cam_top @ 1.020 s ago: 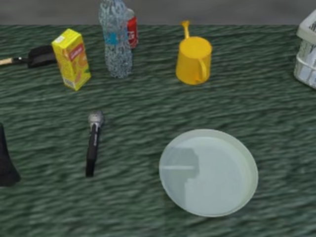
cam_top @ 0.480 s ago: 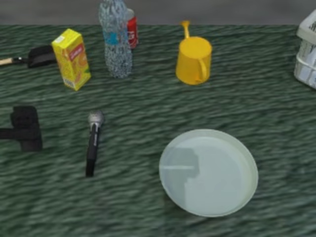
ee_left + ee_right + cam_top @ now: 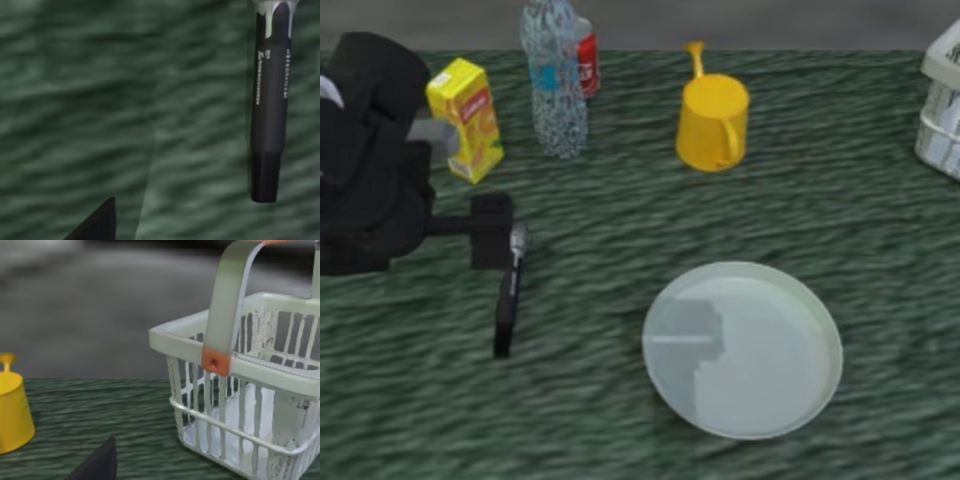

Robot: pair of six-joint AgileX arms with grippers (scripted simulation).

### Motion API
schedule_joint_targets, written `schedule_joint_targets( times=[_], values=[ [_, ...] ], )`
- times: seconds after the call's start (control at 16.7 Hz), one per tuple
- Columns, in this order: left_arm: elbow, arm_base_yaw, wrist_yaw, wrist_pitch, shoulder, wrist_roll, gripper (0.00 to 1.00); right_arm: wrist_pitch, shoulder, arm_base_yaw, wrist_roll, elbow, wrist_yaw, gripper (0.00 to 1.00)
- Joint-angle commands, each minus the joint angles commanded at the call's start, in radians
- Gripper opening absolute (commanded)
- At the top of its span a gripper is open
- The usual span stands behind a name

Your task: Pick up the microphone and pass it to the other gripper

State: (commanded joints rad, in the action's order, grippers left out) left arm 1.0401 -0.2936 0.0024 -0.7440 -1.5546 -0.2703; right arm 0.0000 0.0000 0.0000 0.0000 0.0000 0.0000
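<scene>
Shows the left gripper (image 3: 492,232) hanging over the left part of the green table (image 3: 840,200), just at the grey head of the microphone (image 3: 507,298). Looks not yet lined up there to come down and grab it, as a guess. Has hold of nothing: leaves the microphone lying flat on the table, head toward the far edge, handle toward the near edge. Cannot tell how wide the claw is open. Keeps the right gripper (image 3: 97,465) out of the top view, off by the white basket (image 3: 235,370), likely waiting for its turn. Counts one microphone, one yellow juice carton (image 3: 466,118), one water bottle (image 3: 554,85), one red can (image 3: 587,62), one yellow watering can (image 3: 713,118), one pale round plate (image 3: 742,348) and one basket.
</scene>
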Motion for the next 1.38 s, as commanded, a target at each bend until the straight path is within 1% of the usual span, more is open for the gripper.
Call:
schedule_joint_targets(
  times=[0.18, 0.36, 0.84, 1.02, 1.26, 1.38],
  values=[
    [0.141, -0.038, 0.001, -0.09, -0.183, -0.036, 1.0, 0.0, 0.0, 0.0, 0.0, 0.0, 0.0, 1.0],
    [0.236, -0.062, 0.002, -0.143, -0.301, -0.059, 1.0, 0.0, 0.0, 0.0, 0.0, 0.0, 0.0, 1.0],
    [0.26, -0.064, 0.002, -0.152, -0.337, -0.064, 1.0, 0.0, 0.0, 0.0, 0.0, 0.0, 0.0, 1.0],
    [0.231, -0.066, 0.002, -0.082, -0.384, -0.062, 1.0, 0.0, 0.0, 0.0, 0.0, 0.0, 0.0, 1.0],
    [0.166, -0.068, 0.003, 0.11, -0.495, -0.062, 1.0, 0.0, 0.0, 0.0, 0.0, 0.0, 0.0, 1.0],
    [0.141, -0.068, 0.003, 0.171, -0.538, -0.062, 1.0, 0.0, 0.0, 0.0, 0.0, 0.0, 0.0, 1.0]
  ],
)
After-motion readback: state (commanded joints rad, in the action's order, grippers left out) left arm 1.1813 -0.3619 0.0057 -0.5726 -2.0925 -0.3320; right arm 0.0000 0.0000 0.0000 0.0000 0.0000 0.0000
